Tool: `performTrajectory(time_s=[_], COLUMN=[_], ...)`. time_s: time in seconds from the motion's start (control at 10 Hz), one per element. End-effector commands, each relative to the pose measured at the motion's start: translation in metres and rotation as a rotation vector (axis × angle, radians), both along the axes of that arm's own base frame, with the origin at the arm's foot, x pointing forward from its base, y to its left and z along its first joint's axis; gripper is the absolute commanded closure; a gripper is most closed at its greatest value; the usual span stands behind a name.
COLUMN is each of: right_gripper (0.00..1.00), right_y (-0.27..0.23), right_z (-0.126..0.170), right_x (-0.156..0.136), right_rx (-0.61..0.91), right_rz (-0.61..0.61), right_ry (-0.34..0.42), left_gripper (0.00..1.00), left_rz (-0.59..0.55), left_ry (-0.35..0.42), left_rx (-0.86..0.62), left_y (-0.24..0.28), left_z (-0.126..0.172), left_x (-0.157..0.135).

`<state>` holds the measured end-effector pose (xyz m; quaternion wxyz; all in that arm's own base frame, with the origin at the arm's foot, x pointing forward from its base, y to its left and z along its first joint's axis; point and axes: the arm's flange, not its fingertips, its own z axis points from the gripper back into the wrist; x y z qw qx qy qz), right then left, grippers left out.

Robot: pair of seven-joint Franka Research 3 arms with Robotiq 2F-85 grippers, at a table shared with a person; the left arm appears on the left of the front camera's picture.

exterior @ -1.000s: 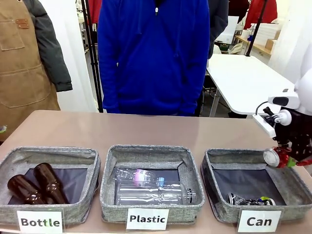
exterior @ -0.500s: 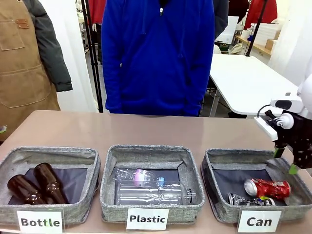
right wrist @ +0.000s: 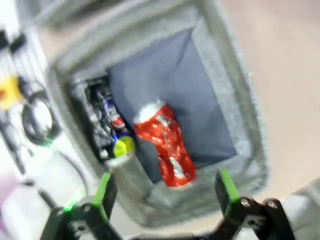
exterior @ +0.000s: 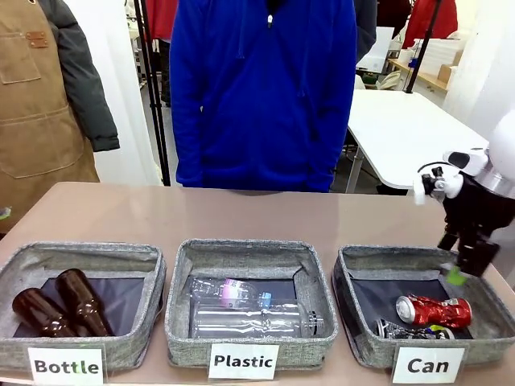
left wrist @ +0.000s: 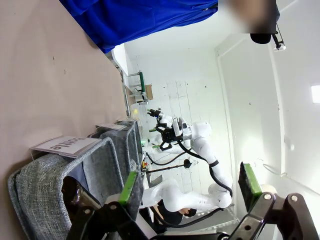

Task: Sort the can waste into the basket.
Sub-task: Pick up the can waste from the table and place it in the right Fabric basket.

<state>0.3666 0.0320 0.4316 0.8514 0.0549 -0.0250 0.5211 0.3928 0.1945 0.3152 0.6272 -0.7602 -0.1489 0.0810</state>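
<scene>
While the right gripper (exterior: 465, 256) hangs released above the far right rim of the "Can" basket (exterior: 348, 289), both crushed cans lie inside it.
Below and left of the spread fingers, apart from them, the red can (exterior: 426, 310) rests on the dark lining with the black printed can (exterior: 409, 330) just in front, toward the label. Beside this basket stand the "Plastic" basket (exterior: 179, 289) with clear plastic bottles (exterior: 249, 310) and the "Bottle" basket (exterior: 80, 253) with two brown glass bottles (exterior: 60, 301); a person in a blue jacket (exterior: 261, 88) stands at the far side. Seen from the right wrist, the red can (right wrist: 165, 145) lies between the open green pads (right wrist: 227, 185), the black can (right wrist: 107, 130) against the wall. Seen from the left wrist, the left gripper (left wrist: 190, 186) is open beside the "Bottle" basket (left wrist: 35, 195).
</scene>
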Motion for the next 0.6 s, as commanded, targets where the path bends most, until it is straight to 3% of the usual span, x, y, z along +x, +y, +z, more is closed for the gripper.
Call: performTrajectory(time_s=[0.0,0.2,0.3,0.4,0.5], right_gripper=[0.0,0.0,0.0,0.0,0.0], right_y=[0.013,-0.008,-0.023,-0.041,-0.065], right_z=[0.006,0.026,0.027,0.025,0.018], right_x=[0.028,0.058,0.069,0.075,0.073], right_rx=[0.265,0.752,0.924,1.071,1.273], right_rz=[-0.446,-0.642,-0.74,-0.82,-0.908], right_ry=[0.244,0.69,0.851,0.966,1.029], left_gripper=[0.0,0.0,0.0,0.0,0.0], left_rz=[0.003,0.003,0.003,0.003,0.003], left_ry=[0.012,0.012,0.012,0.012,0.012], left_rx=[0.0,0.0,0.0,0.0,0.0], left_y=[-0.001,-0.001,-0.001,-0.001,-0.001], left_z=[0.005,0.005,0.005,0.005,0.005], left_x=[-0.004,-0.004,-0.004,-0.004,-0.004])
